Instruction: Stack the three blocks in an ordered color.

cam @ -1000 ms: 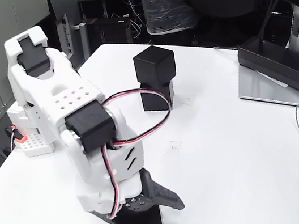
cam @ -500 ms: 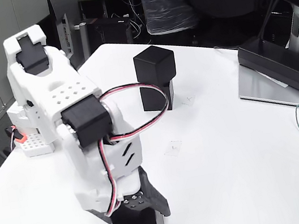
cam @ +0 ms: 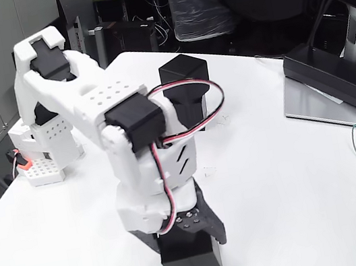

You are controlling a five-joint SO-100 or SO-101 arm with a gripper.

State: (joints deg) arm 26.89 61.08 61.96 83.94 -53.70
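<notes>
Black and matte, the nearest block [cam: 192,257] sits at the front edge of your white table [cam: 275,185], with the gripper [cam: 185,235] closed down around its top, fingers pressed on its sides. Behind your white arm [cam: 134,154], two more blocks stand stacked near the far side, the upper block [cam: 185,72] twisted slightly on the lower block [cam: 191,111]. Farther right lies a long black adapter box [cam: 332,76].

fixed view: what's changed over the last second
The gripper has closed on the near black cube and moved it rightward in the fixed view, away from the table's left edge; the arm has swung the same way. The two-cube stack, the power adapter and the white breadboard have not moved.
</notes>
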